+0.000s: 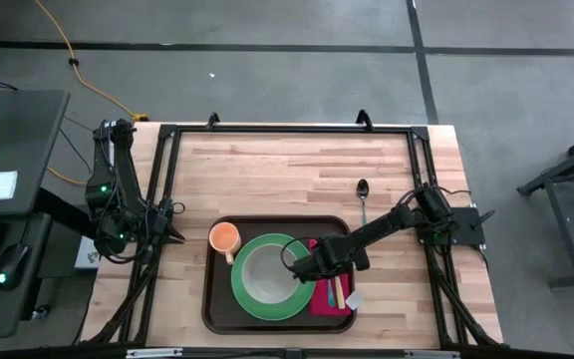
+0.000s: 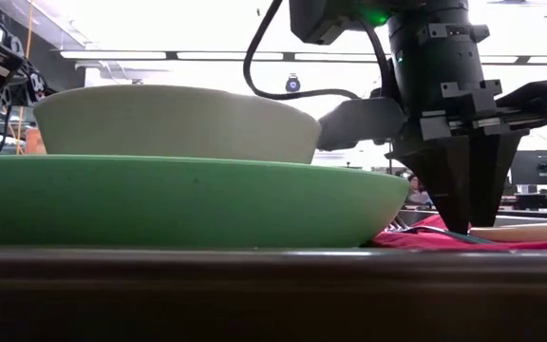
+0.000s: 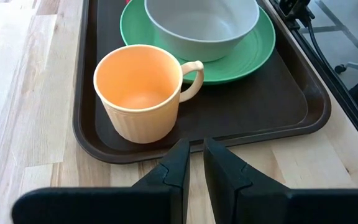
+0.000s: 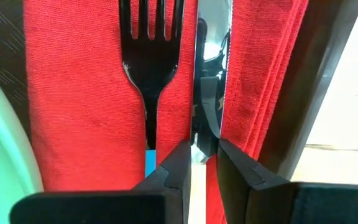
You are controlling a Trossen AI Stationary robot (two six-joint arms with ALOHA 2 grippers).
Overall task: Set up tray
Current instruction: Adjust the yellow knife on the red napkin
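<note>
The dark brown tray (image 1: 217,311) lies near the table's front edge. It carries a green plate (image 1: 241,299) with a white bowl (image 1: 265,273) on it, an orange cup (image 3: 138,93) at its far left corner, and a red napkin (image 4: 73,93) along its right side. A black fork (image 4: 149,56) and a shiny knife (image 4: 211,37) lie side by side on the napkin. My right gripper (image 4: 202,152) stands over the napkin, pointing down, shut on the knife. My left gripper (image 3: 196,163) waits at the table's left edge, aimed at the cup, partly open and holding nothing. My right gripper pinches the knife between its two fingers at the narrow neck (image 4: 199,142) where the blade meets the pale handle. The fingers come from above, pointing down, and lie across the knife. The knife lies flat on the red napkin, beside the fork.
A dark spoon (image 1: 363,194) lies on the bare wood beyond the tray's far right corner. A black frame (image 1: 287,130) runs round the table top. The far half of the table is open wood.
</note>
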